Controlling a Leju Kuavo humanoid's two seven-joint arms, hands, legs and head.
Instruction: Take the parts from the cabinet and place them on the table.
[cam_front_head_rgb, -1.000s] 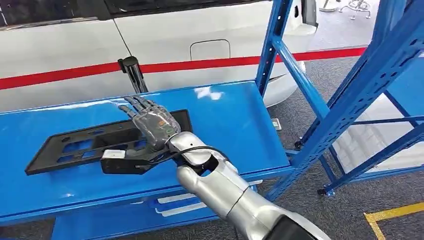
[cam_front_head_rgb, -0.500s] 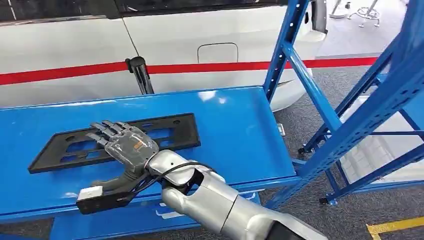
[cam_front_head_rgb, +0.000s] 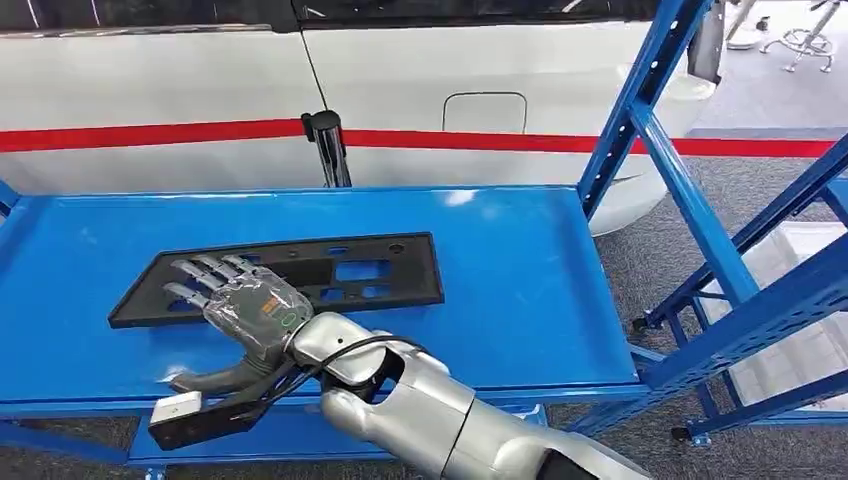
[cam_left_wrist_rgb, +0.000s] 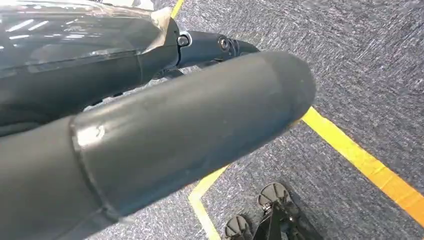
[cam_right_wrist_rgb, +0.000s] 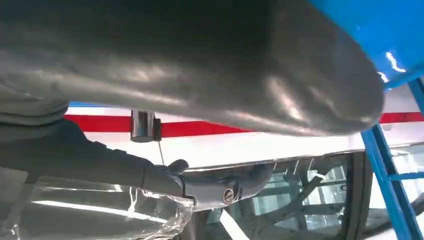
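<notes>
While the right hand (cam_front_head_rgb: 245, 310) lies flat with fingers (cam_front_head_rgb: 195, 270) spread, holding nothing, fingertips over the flat black plastic panel (cam_front_head_rgb: 330, 270), on the blue metal table (cam_front_head_rgb: 500, 270).

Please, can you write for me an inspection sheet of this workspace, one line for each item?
Surface: blue table, glossy.
Job's things: flat black part lies on the table.
Clutter: nothing seen.
Hands: right hand over the part's near edge, fingers apart, holding nothing; left hand hangs over the floor, open or shut cannot be told.
Cables: black cable loops at the right wrist.
Surroundings: blue rack at right, white car behind red barrier belt, grey carpet, yellow floor line.
</notes>
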